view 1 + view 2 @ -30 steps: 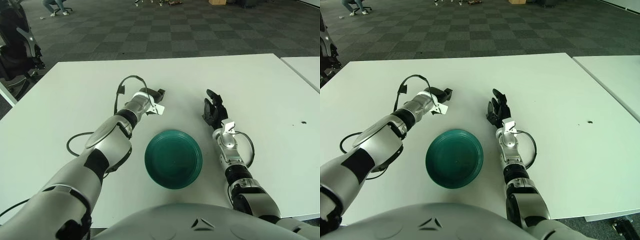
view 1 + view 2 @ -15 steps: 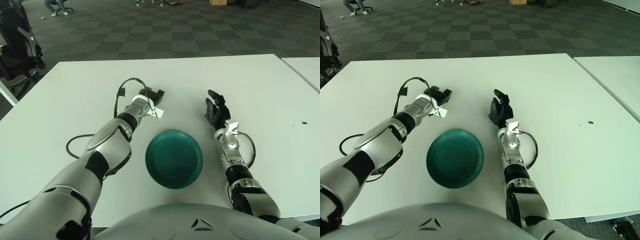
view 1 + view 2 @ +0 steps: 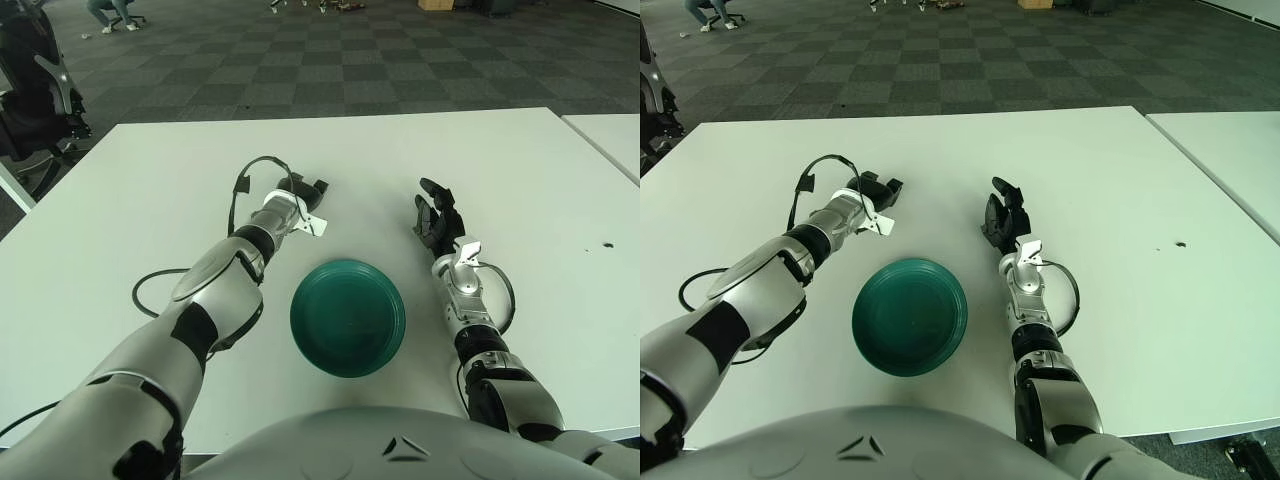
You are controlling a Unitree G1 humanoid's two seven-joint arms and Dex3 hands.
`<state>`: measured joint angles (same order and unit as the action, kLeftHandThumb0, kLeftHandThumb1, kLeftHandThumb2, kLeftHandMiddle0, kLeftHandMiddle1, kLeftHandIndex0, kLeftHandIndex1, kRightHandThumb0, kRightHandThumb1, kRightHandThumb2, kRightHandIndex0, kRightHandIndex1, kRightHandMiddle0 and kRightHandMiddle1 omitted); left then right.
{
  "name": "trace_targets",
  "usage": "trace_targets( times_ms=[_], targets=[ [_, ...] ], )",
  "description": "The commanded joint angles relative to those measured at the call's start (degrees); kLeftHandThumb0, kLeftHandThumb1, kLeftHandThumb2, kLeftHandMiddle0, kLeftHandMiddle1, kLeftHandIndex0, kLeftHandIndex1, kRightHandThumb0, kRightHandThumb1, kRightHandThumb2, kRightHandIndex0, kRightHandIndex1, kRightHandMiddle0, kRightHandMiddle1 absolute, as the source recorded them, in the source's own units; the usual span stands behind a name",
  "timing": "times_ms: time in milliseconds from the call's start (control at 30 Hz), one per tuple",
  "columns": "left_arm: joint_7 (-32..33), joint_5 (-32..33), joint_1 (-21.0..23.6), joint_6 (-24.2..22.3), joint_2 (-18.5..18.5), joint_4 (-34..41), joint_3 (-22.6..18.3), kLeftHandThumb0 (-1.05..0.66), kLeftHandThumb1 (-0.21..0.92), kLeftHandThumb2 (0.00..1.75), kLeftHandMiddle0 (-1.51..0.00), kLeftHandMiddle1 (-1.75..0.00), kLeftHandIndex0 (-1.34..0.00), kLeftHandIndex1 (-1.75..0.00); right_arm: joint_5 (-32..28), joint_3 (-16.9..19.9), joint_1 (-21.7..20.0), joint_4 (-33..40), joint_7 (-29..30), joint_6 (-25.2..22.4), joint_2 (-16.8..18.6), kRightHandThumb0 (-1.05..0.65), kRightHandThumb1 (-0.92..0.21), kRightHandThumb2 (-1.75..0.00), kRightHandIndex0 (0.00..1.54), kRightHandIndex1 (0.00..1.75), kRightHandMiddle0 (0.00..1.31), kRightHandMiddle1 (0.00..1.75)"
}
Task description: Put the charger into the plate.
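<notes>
A dark green plate (image 3: 348, 316) lies on the white table (image 3: 520, 170), near the front and between my two arms. My left hand (image 3: 305, 188) rests on the table just beyond the plate's far left side. I cannot make out a charger apart from that hand's dark parts. My right hand (image 3: 437, 212) is held above the table to the right of the plate, fingers stretched out and holding nothing.
A black cable (image 3: 248, 172) loops up from my left forearm, and another curls on the table (image 3: 150, 285) at the left. A second white table (image 3: 610, 135) stands at the right. A small dark spot (image 3: 609, 243) marks the table's right side.
My right hand has slid a little to the right and away from the plate. My left hand has shifted slightly at the wrist. The plate has not moved.
</notes>
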<state>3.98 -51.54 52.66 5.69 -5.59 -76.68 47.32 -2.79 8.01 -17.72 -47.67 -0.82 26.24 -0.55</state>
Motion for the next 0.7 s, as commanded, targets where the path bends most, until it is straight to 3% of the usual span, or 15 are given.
trace_targets(
  times_ms=[0, 433, 467, 500, 533, 567, 667],
  targets=[
    [-5.4, -2.1, -9.5, 1.0, 0.4, -4.5, 2.2, 0.00, 0.43, 1.18, -0.42, -1.71, -0.42, -1.75, -1.8, 2.3, 8.1, -11.0, 0.5, -8.2, -0.3, -0.67, -0.92, -0.70, 0.31, 0.02, 0.00, 0.72],
    [-5.4, -2.1, -9.5, 0.9, 0.7, -4.5, 2.3, 0.00, 0.43, 1.18, -0.42, -1.71, -0.42, -1.75, -1.7, 2.9, 7.4, -12.7, 0.0, -7.4, -0.7, -0.67, -0.92, -0.70, 0.31, 0.02, 0.00, 0.72],
    [5.0, 0.0, -8.6, 4.2, -1.8, -3.3, -0.4, 0.00, 0.43, 1.18, -0.42, -1.71, -0.42, -1.75, -1.2, 2.4, 7.8, -12.1, 0.3, -7.0, -0.2, -0.67, -0.92, -0.70, 0.31, 0.02, 0.00, 0.72],
    [13.3, 1.5, -7.8, 6.9, -3.9, -2.3, -2.5, 0.00, 0.37, 1.24, -0.53, -1.67, -0.43, -1.75, -0.8, 2.0, 8.1, -11.6, 0.5, -6.5, 0.3, -0.66, -0.92, -0.68, 0.33, 0.02, 0.00, 0.75],
    [18.9, 2.5, -7.2, 8.8, -5.3, -1.6, -3.8, 0.00, 0.34, 1.27, -0.57, -1.66, -0.43, -1.75, -0.5, 1.7, 8.4, -11.4, 0.7, -6.2, 0.6, -0.66, -0.92, -0.68, 0.34, 0.03, 0.00, 0.77],
    [23.3, 2.8, -6.7, 10.8, -6.7, -0.9, -4.4, 0.00, 0.30, 1.31, -0.63, -1.64, -0.44, -1.75, -0.3, 1.4, 8.5, -11.3, 0.8, -5.9, 0.8, -0.65, -0.92, -0.67, 0.35, 0.03, 0.00, 0.79],
    [28.1, 2.4, -4.9, 14.6, -9.2, -0.1, -4.5, 0.00, 0.24, 1.37, -0.70, -1.62, -0.47, -1.75, -0.1, 1.2, 8.6, -11.7, 1.1, -5.4, 1.1, -0.65, -0.92, -0.66, 0.36, 0.03, 0.00, 0.82]
  ],
)
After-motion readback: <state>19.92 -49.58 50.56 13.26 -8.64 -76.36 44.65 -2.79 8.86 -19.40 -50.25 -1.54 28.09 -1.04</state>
